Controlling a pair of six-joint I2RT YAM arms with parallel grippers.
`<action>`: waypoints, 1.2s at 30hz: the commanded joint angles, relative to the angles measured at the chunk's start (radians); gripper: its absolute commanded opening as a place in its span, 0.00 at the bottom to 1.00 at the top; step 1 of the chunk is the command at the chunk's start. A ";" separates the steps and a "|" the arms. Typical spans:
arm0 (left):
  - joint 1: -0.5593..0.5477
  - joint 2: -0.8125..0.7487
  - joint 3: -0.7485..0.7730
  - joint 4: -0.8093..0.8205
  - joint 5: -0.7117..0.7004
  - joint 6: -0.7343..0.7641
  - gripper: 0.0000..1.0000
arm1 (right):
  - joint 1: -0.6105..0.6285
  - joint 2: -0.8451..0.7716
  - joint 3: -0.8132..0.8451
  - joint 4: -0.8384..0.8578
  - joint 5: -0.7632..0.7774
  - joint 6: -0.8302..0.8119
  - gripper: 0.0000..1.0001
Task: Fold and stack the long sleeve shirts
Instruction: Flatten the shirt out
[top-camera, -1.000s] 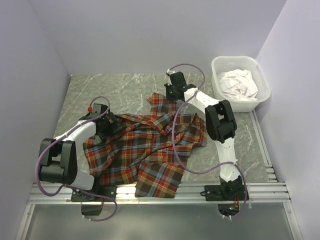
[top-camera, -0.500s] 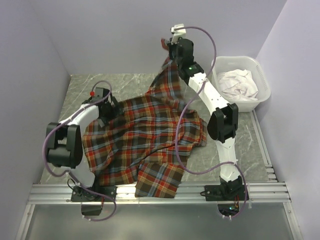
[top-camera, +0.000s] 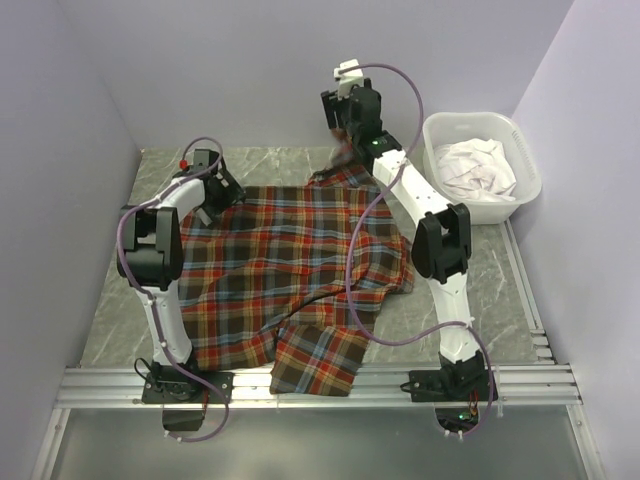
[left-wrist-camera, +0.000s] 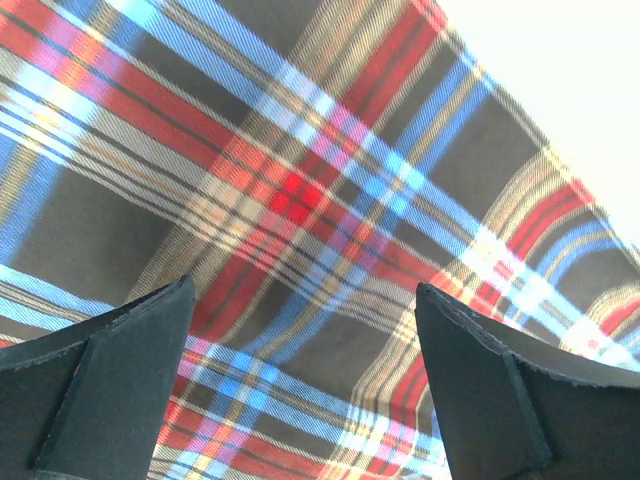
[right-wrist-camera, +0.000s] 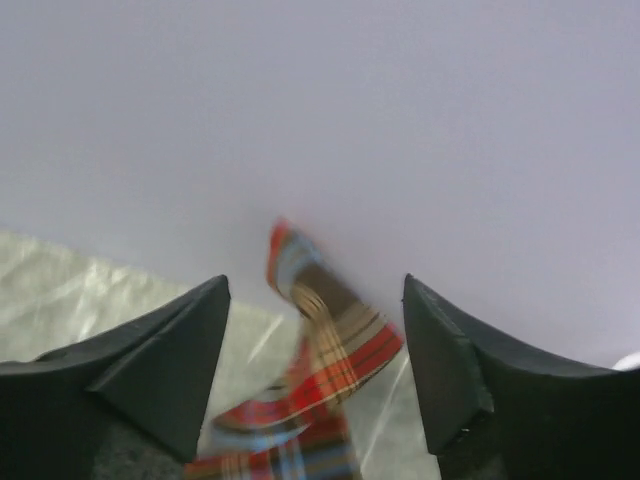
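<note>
**Shirt spread wide, both grippers open along its upper edge**

We found the red, orange, teal and dark brown plaid long sleeve shirt (top-camera: 290, 270) lying mostly flat on the grey marbled table (top-camera: 495, 290) in mid-frame, its wider span running left to right. Our left gripper (top-camera: 215, 192) sat at the shirt's upper-left edge, fingers wide, with plaid cloth below them and nothing pinched. Our right gripper (top-camera: 336, 112) hung higher, at upper centre, fingers apart, and a blurred shirt corner lay loose beneath it, not clamped. We judged the left arm nearer the cloth for the next fold. The white plastic basket (top-camera: 483, 212) stood at upper right.
</note>
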 joint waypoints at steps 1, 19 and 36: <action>0.027 0.024 0.026 -0.001 -0.042 -0.011 0.98 | 0.004 -0.091 -0.033 -0.133 -0.015 0.118 0.78; 0.032 0.031 -0.072 0.019 -0.034 -0.040 0.98 | -0.010 -0.443 -0.887 -0.338 -0.096 0.745 0.65; 0.058 0.185 0.101 0.019 0.029 -0.016 0.95 | -0.177 -0.133 -0.659 -0.444 -0.235 0.803 0.62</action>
